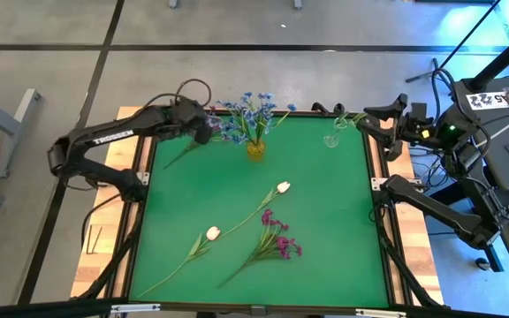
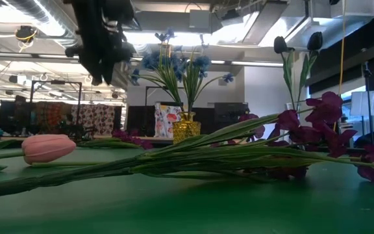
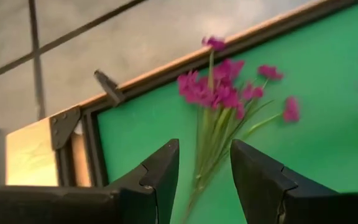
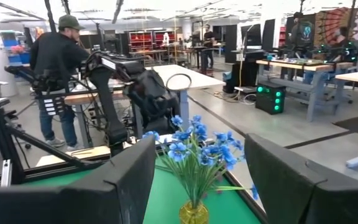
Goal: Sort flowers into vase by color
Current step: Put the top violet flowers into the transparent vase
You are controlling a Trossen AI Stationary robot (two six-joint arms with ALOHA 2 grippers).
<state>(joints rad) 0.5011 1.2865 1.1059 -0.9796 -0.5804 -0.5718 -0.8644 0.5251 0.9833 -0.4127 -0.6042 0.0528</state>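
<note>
- Left gripper (image 1: 208, 125) at upper left of the high view, over the far left part of the green surface (image 1: 325, 221). Its fingers (image 3: 160, 171) are partly open, with a magenta sprig (image 3: 219, 99) lying between them on the mat; no contact visible.
- That sprig is barely readable in the high view, half hidden under the gripper.
- Blue flowers (image 1: 250, 110) stand in a small yellow vase (image 1: 255, 148) at top centre.
- Clear glass vase (image 1: 331, 139) at upper right, hard to make out; contents unclear.
- Right gripper (image 4: 197, 180) parked at the upper right edge, fingers wide apart, holding nothing.
- Two white tulips (image 1: 283, 187) (image 1: 212, 233) and a magenta bunch (image 1: 279, 240) lie flat in the lower middle.
- Low view: pink-looking tulip bud (image 2: 47, 148) close up, stems crossing the frame, blooms cut off at right.
- Person (image 4: 58, 68) stands in the room behind.
</note>
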